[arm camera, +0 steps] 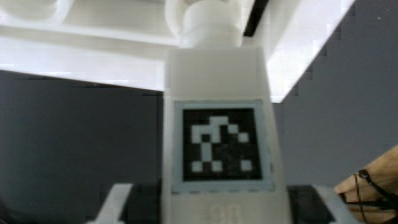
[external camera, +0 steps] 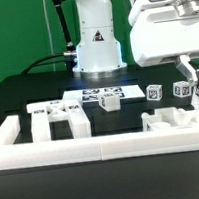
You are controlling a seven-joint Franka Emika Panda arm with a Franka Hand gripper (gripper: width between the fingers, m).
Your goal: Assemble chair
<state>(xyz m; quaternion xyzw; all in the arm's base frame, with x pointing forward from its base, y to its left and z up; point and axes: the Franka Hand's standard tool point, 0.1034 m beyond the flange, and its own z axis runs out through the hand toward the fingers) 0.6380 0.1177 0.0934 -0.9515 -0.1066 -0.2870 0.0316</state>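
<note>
In the wrist view a long white chair bar (arm camera: pixel 221 100) with a black-and-white tag runs straight out from between my fingers. The gripper (arm camera: pixel 226 204) is shut on its near end, one dark finger (arm camera: pixel 128 206) on each side. The bar's far end reaches a broad white piece (arm camera: pixel 107 50); I cannot tell whether they touch. In the exterior view the gripper (external camera: pixel 193 80) hangs at the right over tagged white chair parts (external camera: pixel 180 92). A flat white chair part (external camera: pixel 178 118) lies just in front of them. More chair parts (external camera: pixel 55 115) lie at the left, and a small one (external camera: pixel 110 101) in the middle.
A long white border rail (external camera: pixel 93 146) runs along the front and turns back at the left end. The marker board (external camera: pixel 104 91) lies flat in front of the robot base (external camera: pixel 97 47). A green backdrop stands behind the black table (external camera: pixel 17 98).
</note>
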